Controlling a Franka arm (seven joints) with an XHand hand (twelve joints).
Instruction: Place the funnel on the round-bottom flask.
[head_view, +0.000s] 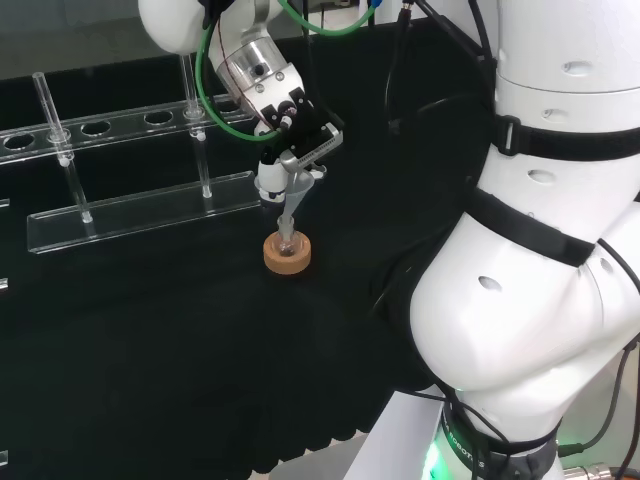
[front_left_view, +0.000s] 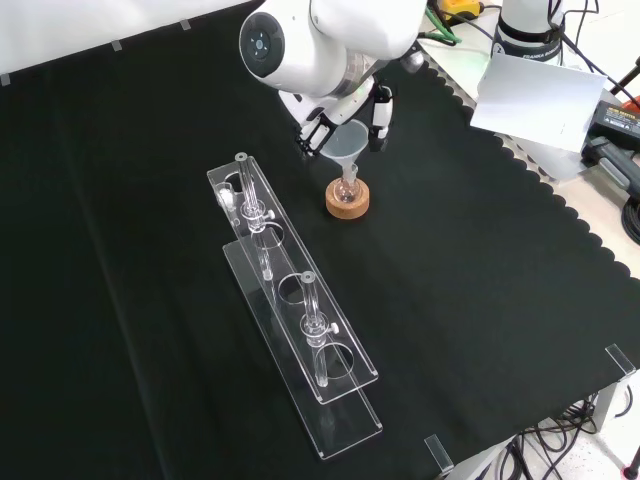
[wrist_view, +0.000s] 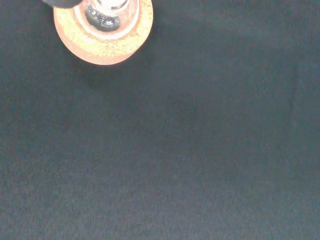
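Observation:
A clear funnel (head_view: 298, 189) (front_left_view: 347, 143) hangs upright over the round-bottom flask (front_left_view: 349, 184) (wrist_view: 108, 12). Its stem points down into the flask's neck; I cannot tell whether the cone rests on the neck. The flask stands on a cork ring (head_view: 287, 253) (front_left_view: 347, 201) (wrist_view: 102, 37) on the black cloth. The hand (head_view: 296, 135) (front_left_view: 379, 110) is right above the flask, its fingers curled around the funnel's cone from both sides.
A clear rack (head_view: 140, 212) (front_left_view: 300, 330) with upright glass tubes stands beyond the flask in the head view and to the left and nearer in the front view. A white sheet (front_left_view: 530, 95) and cables lie past the cloth's scalloped edge.

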